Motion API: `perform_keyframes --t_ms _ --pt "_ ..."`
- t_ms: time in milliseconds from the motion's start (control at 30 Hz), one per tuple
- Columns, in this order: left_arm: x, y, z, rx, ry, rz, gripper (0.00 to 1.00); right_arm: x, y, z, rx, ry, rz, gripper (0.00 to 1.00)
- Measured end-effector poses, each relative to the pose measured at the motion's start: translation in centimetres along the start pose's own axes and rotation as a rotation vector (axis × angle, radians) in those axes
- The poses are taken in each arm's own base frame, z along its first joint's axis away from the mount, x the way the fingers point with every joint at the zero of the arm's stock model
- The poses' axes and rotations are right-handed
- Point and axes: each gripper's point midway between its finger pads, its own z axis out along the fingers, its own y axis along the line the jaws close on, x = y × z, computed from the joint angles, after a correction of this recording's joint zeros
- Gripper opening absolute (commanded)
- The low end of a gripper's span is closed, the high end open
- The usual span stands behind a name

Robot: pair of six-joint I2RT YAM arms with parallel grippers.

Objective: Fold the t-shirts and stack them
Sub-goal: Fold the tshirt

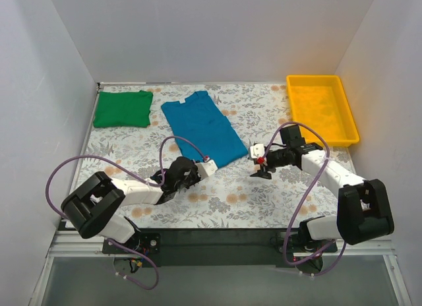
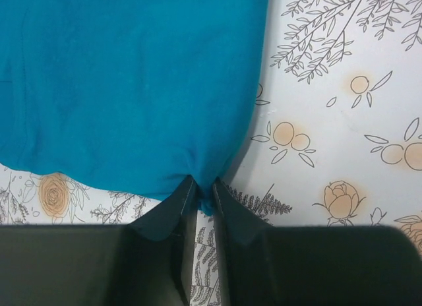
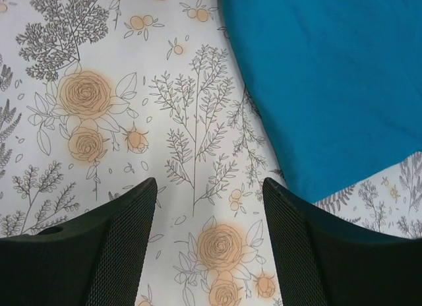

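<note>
The green shirt lies folded at the far left corner of the table, so that one looks done. The teal shirt lies mid-table, sleeves apparently tucked in, not yet folded short or stacked. The left end effector is clenched on its near hem. The right end effector hangs released just beside its edge. No writing is readable anywhere.
</note>
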Motion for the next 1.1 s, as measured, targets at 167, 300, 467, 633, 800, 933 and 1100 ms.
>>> perform_keyframes --t_ms 167,300,467,633,800,933,1100 --pt "0.3 -0.2 -0.2 0.005 -0.002 0.000 0.01 1.8 0.3 2.0 -0.072 0.075 -0.092 0.66" --pt "0.0 -0.3 -0.4 0.012 -0.019 -0.003 0.00 3.6 -2.0 3.1 -0.089 0.145 -0.137 0.63" --pt "-0.2 -0.5 -0.9 0.026 -0.039 -0.006 0.00 5.1 -4.7 4.1 -0.078 0.216 -0.210 0.63" --pt "-0.2 -0.9 -1.0 0.042 -0.048 -0.006 0.00 5.8 -5.6 5.3 -0.089 0.249 -0.246 0.63" --pt "-0.3 -1.0 -1.0 0.051 -0.052 -0.006 0.00 6.5 -6.8 6.5 -0.094 0.279 -0.266 0.56" --pt "-0.3 -1.3 -1.1 0.066 -0.058 -0.005 0.00 6.9 -8.2 7.1 -0.077 0.298 -0.286 0.43" --pt "-0.3 -1.8 -1.2 0.087 -0.065 -0.004 0.00 7.2 -8.8 7.4 -0.067 0.304 -0.294 0.24"
